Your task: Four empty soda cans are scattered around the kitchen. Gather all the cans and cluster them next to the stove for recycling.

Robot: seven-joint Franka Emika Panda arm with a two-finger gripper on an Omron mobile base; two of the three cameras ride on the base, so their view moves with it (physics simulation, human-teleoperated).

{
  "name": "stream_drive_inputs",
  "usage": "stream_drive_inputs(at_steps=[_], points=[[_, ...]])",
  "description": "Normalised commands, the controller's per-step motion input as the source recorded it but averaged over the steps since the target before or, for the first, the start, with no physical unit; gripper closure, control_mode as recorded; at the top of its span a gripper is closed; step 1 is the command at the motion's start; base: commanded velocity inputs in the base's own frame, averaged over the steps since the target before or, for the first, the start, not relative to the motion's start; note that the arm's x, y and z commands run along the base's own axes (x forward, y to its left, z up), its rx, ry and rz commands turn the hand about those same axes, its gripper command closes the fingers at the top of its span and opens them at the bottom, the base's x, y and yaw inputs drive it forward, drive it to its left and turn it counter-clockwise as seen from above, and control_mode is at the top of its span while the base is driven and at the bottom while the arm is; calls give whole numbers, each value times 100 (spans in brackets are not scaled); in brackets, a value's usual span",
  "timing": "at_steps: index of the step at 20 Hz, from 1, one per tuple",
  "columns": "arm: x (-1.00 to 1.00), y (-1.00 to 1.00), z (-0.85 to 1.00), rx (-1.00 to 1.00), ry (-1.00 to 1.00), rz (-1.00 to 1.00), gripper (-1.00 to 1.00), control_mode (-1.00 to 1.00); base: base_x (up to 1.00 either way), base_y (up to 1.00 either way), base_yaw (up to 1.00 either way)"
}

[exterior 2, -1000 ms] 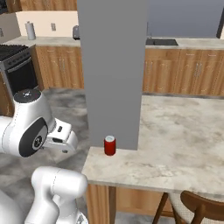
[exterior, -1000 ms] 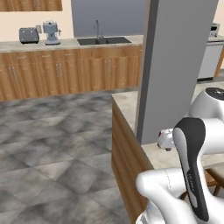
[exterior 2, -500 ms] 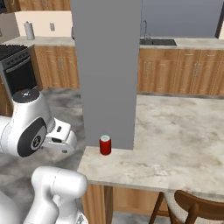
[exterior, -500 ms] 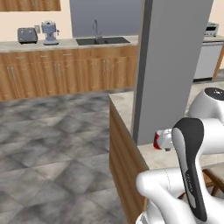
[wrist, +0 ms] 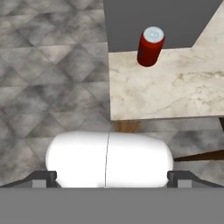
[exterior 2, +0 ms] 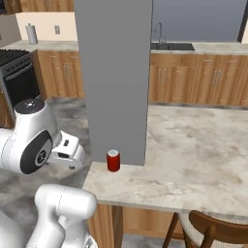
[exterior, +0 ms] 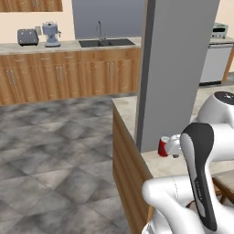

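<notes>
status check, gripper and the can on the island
Gripper open, empty, short of the counter. Soda can upright near the counter corner, against the grey pillar. Nothing between.

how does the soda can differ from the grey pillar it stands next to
The soda can is red with a silver top; the grey pillar is plain grey. The can is small and round; the pillar is tall, flat-sided and runs out of frame. Both stand upright on the marble counter.
</notes>
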Motion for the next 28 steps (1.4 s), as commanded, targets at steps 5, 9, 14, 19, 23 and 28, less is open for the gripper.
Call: stream_drive_inputs(at_steps=[5, 9, 14, 19, 23, 28], points=[[45, -37, -8, 0, 0, 0, -100, -100, 8, -4, 0], [52, -55, -17, 0, 0, 0, -100, -100, 0, 0, 0], [44, -18, -26, 0, 0, 1, -100, -100, 0, 0, 0], [45, 0, -29, 0, 0, 3, -100, -100, 0, 0, 0], [39, 0, -31, -4, 0, 2, -100, -100, 0, 0, 0], [27, 0, -26, -4, 0, 1, -100, -100, 0, 0, 0]])
